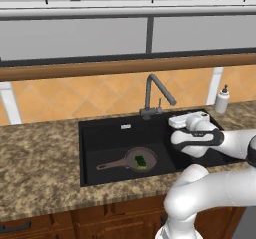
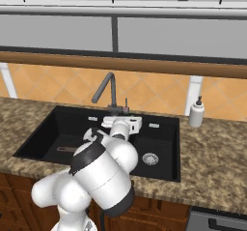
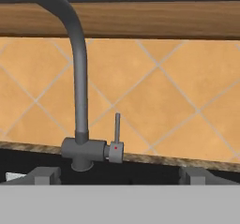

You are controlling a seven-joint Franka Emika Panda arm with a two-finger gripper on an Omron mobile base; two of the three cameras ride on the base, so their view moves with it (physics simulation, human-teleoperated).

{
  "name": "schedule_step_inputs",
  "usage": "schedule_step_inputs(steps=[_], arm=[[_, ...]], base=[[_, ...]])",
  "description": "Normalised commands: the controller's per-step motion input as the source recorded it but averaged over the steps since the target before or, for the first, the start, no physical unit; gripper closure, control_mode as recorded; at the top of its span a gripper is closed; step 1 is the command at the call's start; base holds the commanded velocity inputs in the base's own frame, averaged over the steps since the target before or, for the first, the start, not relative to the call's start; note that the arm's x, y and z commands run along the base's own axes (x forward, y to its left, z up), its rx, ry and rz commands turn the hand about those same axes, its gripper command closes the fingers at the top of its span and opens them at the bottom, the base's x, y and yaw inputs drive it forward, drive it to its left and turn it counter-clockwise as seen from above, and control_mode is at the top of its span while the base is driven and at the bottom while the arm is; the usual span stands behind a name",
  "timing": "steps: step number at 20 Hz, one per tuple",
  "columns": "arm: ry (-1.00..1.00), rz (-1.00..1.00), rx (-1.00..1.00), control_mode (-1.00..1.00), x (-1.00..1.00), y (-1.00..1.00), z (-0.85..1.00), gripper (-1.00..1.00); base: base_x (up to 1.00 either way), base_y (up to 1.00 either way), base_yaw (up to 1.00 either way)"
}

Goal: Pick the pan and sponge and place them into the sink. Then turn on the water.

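Two dark fingertips (image 3: 44, 175) poke up at the bottom of the hand view, set far apart — the gripper (image 3: 117, 178) is wide open and holding nothing. Straight ahead of them, just past the gap, stands the dark grey faucet (image 3: 79, 101): its base sits a little toward the left finger, and the thin upright lever (image 3: 116, 129) with a small red dot on its hub rises almost dead centre between the two fingers, apart from both. Beyond the faucet runs the orange tiled backsplash (image 3: 178, 92), topped by a wooden ledge (image 3: 140, 19).

From the left base view the gripper (image 1: 187, 119) hovers over the black sink (image 1: 100, 133), near the back rim and just beside the faucet base. Down and away from the fingers, on the floor of the larger basin, lies the pan (image 1: 135, 160), handle stretched toward the far side from the hand. And the sponge (image 1: 140, 160) sits inside the pan, green against the dark metal. No water falls from the spout as far as I can make out, though a thin stream would be hard to spot at this size.

Over in the right base view, the arm hides most of the big basin; the smaller basin's round drain (image 2: 150, 158) gleams below the hand. A white soap dispenser (image 2: 196, 112) stands on the speckled counter (image 2: 212, 152), well off to the side of the fingers.
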Motion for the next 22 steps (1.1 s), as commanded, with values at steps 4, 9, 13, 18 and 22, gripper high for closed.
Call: schedule_step_inputs(steps=[4, 9, 13, 18, 22], arm=[[0.00, 0.00, 0.01, -1.00, 0.03, -0.19, 0.00, -1.00], [0.00, 0.00, 0.00, -1.00, 0.03, -0.04, 0.00, -1.00], [0.00, 0.00, 0.00, -1.00, 0.03, 0.00, 0.00, -1.00], [0.00, 0.00, 0.00, -1.00, 0.10, 0.00, 0.00, -1.00], [0.00, 0.00, 0.00, -1.00, 0.28, 0.00, 0.00, -1.00]], base=[[0.00, 0.00, 0.00], [0.00, 0.00, 0.00], [0.00, 0.00, 0.00], [0.00, 0.00, 0.00], [0.00, 0.00, 0.00]])
